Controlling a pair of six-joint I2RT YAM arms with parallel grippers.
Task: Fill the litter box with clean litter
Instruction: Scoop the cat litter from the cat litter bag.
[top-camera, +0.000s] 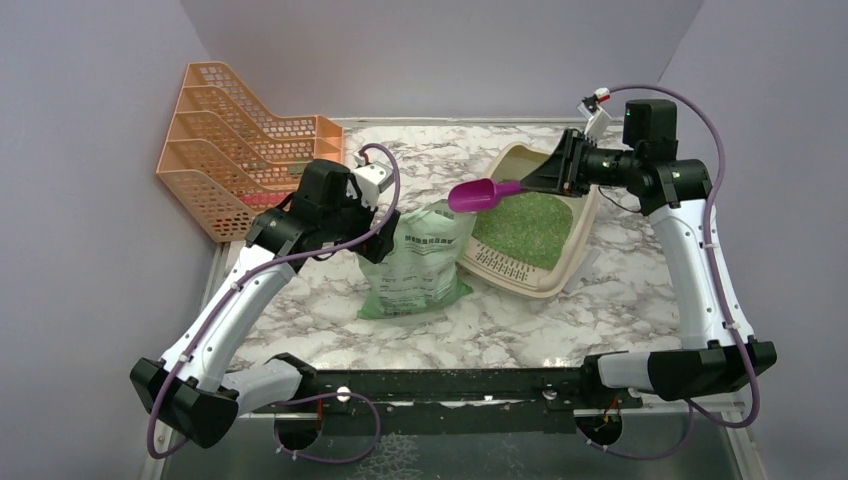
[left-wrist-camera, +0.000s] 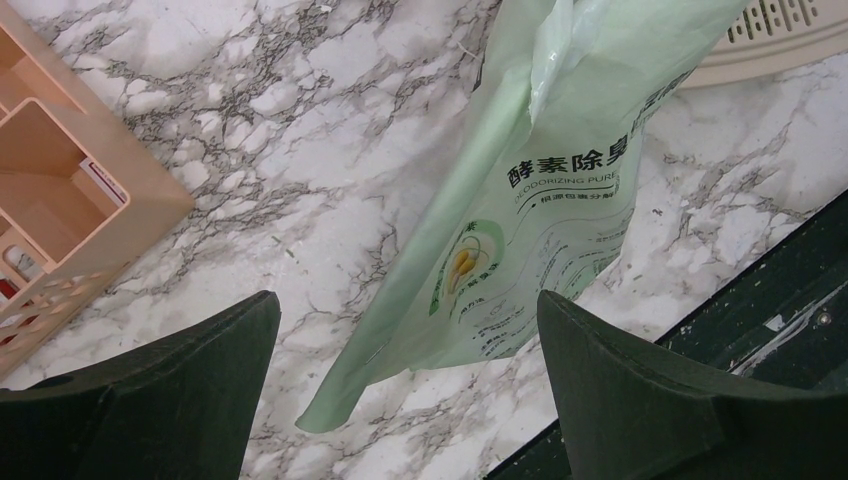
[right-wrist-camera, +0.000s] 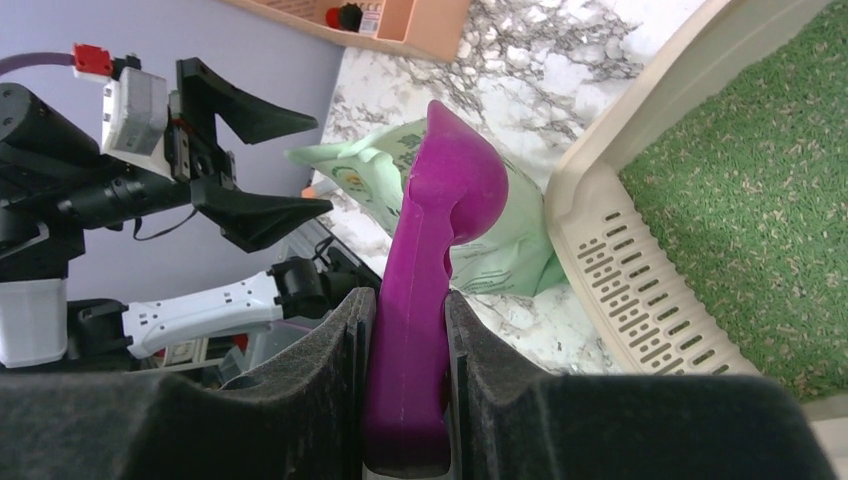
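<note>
Right pincer (right-wrist-camera: 408, 300) clamped on the handle of the magenta scoop (top-camera: 478, 194), above the bag-side rim of the litter box (top-camera: 578, 250). The box sits on the counter (top-camera: 630, 300), with green litter (top-camera: 535, 225) covering its floor. Left pincer (left-wrist-camera: 408, 305) spread wide (nothing held) over the bag (top-camera: 415, 265).

In the top view, the left arm (top-camera: 235, 310) at lower left and the right arm (top-camera: 700, 260) at right both have white link shells between black joint housings, and a purple cable (top-camera: 716, 170) loops along each. A white camera block (top-camera: 372, 182) is mounted at the left wrist, and a red plug (top-camera: 600, 96) tops the right one. The fingers (left-wrist-camera: 170, 390) of the left gripper (left-wrist-camera: 405, 297) are matte black, grainy wedges.
</note>
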